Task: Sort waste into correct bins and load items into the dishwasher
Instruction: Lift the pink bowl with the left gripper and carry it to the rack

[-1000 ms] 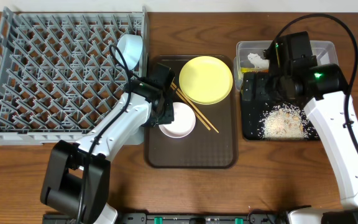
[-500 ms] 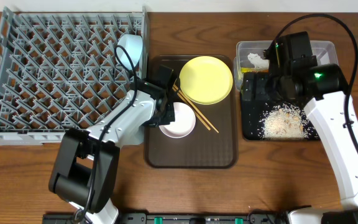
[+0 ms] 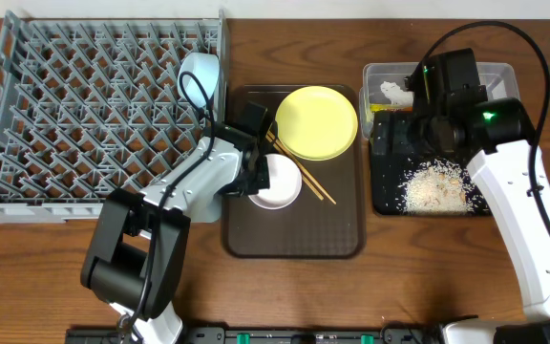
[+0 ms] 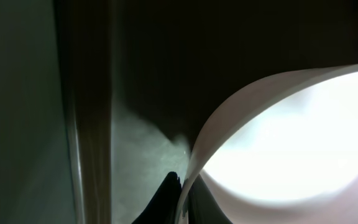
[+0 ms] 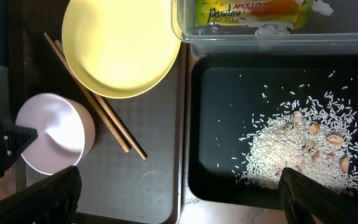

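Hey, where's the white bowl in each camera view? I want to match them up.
Overhead: white bowl on the brown tray's left side, below the yellow plate.
Left wrist: bowl fills the right half, close up.
Right wrist: bowl at lower left, beside the chopsticks.
Shared landmark: the left gripper pinching the bowl's rim.

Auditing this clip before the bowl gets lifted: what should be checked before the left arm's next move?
1. Left gripper shut on the white bowl rim: ok.
2. Bowl free of scraps: ok, looks empty.
3. Chopsticks apart from the bowl: cannot tell, they lie close beside it.
4. Rack has free pegs: ok, only a blue bowl at its right edge.
5. Right gripper out of the way: ok, open above the black tray.
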You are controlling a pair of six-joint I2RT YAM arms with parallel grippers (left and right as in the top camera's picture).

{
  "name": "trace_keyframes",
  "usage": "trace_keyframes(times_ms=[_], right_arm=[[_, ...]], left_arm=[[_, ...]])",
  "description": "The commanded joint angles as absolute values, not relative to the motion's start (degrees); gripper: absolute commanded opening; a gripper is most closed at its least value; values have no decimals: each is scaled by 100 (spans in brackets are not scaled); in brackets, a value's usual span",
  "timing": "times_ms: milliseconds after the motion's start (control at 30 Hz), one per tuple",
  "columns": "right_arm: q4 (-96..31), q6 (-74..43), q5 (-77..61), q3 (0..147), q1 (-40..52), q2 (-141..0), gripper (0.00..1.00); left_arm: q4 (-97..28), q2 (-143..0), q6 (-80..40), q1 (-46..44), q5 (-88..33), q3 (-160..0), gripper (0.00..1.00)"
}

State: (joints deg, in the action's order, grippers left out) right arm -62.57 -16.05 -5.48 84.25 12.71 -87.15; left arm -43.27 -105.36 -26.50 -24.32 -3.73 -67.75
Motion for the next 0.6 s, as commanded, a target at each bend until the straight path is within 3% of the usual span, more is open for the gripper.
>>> trace_keyframes(times_ms=[0, 233, 567], right_arm=[[-6261, -1559, -493, 8425, 1238, -8733, 99], [-6261, -1559, -493, 8425, 1240, -8733, 99], [-6261, -1559, -493, 8425, 1240, -8733, 99]], left_arm=[[-4670, -10250, -2300, -2412, -327, -7019, 7], [-5083, -8949, -1732, -2412, 878, -7675, 7], [-4764, -8029, -1476, -2412, 5063, -7695, 7]])
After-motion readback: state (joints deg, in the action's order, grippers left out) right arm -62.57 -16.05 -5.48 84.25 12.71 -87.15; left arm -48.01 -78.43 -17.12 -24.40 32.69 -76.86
